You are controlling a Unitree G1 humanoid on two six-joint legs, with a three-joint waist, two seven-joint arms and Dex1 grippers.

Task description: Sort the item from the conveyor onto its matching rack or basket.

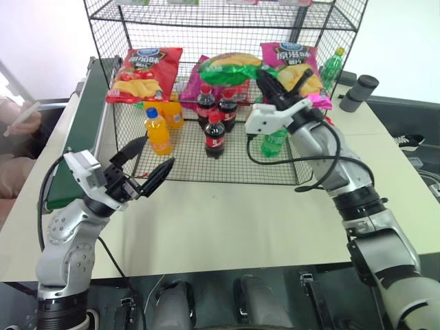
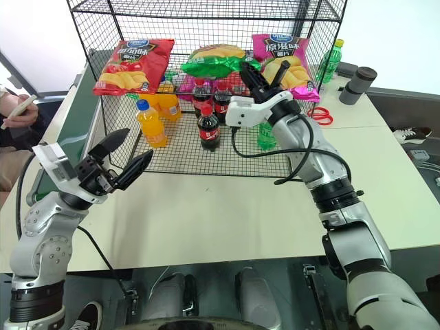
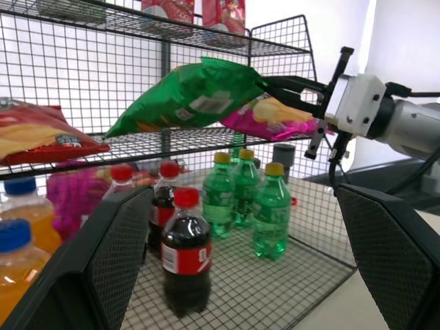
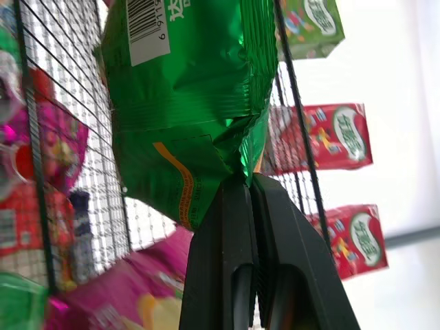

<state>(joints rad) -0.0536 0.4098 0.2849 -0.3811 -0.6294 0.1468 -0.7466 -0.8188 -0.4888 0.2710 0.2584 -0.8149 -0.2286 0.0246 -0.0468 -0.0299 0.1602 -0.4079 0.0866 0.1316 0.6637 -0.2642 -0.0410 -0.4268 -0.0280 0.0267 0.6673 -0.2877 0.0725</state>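
The right gripper [image 1: 267, 80] is pinching its 2 black fingers together on one edge of the green crisp bag [image 1: 230, 69], holding it in the air over the middle shelf of the black wire rack [image 2: 206, 14]. In the head view the bag is hanging at 9 o'clock from that gripper, between the red crisp bag [image 1: 144, 72] at 9 o'clock and the magenta crisp bag [image 1: 295, 65] at 3 o'clock. Cola bottles [image 1: 215, 134] are standing below at 6 o'clock. The left gripper [image 1: 148, 167] is hovering with its jaws spread wide, holding nothing, beside the conveyor [image 1: 82, 130].
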